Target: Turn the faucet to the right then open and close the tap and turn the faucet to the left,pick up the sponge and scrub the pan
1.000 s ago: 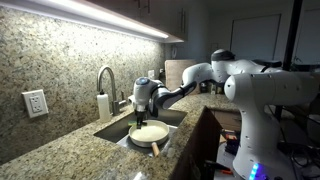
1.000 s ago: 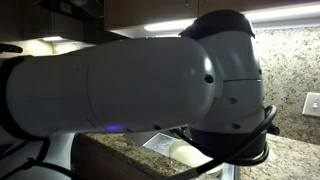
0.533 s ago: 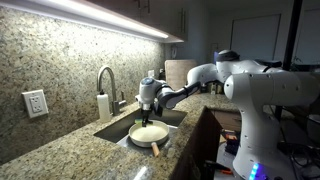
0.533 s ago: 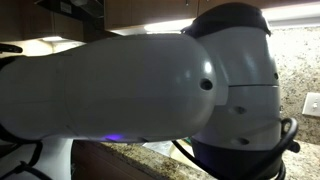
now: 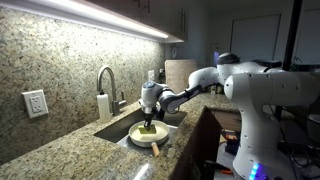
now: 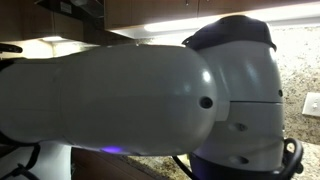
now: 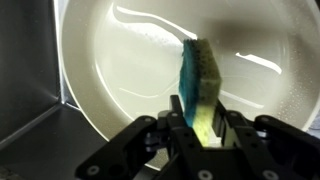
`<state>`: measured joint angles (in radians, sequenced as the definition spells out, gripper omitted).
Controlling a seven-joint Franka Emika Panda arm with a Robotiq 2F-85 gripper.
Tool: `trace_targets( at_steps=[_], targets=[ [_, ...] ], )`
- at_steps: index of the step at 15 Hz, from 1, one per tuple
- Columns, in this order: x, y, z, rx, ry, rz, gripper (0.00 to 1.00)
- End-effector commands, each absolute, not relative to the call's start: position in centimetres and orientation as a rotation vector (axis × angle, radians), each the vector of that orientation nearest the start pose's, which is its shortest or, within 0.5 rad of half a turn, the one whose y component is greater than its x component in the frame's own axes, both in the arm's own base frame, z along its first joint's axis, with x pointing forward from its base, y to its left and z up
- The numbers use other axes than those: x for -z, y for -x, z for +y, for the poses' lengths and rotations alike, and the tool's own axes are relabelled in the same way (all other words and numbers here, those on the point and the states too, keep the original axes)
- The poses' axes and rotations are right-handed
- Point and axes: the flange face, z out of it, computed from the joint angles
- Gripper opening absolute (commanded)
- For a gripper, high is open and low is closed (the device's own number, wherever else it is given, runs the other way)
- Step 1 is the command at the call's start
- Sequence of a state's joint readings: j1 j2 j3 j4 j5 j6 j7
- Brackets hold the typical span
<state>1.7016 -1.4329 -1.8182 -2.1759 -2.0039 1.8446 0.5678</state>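
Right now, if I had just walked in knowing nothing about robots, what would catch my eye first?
In the wrist view, a teal sponge stands on edge between the fingers of the gripper, just above a glossy cream pan. In an exterior view, the white robot arm sits so close to the camera that it fills almost the whole picture. In an exterior view, the silver faucet arches over the sink against a speckled granite wall.

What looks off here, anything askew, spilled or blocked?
The sponge stands on edge in the gripper, not flat, over the pan. An exterior view is almost wholly blocked by the robot's arm. No spill or damage shows.
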Motion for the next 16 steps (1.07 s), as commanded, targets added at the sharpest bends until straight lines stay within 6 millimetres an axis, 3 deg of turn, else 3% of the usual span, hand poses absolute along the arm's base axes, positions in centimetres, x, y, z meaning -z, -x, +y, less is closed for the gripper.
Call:
trace_targets(
  at_steps=[1, 6, 10, 11, 13, 16],
  targets=[
    [-14.9, -53.3, -8.5, 0.391, 3.421, -0.388, 0.63],
    [-15.1, -53.4, -8.1, 0.402, 3.415, -0.389, 0.96],
    [-14.7, -53.5, -7.5, 0.401, 3.374, -0.413, 1.0],
    [-14.4, -53.5, -7.1, 0.401, 3.348, -0.432, 0.75],
    [-13.5, -53.5, -5.9, 0.394, 3.282, -0.457, 0.73],
    [-12.2, -53.2, -4.1, 0.378, 3.21, -0.494, 0.51]
  ],
)
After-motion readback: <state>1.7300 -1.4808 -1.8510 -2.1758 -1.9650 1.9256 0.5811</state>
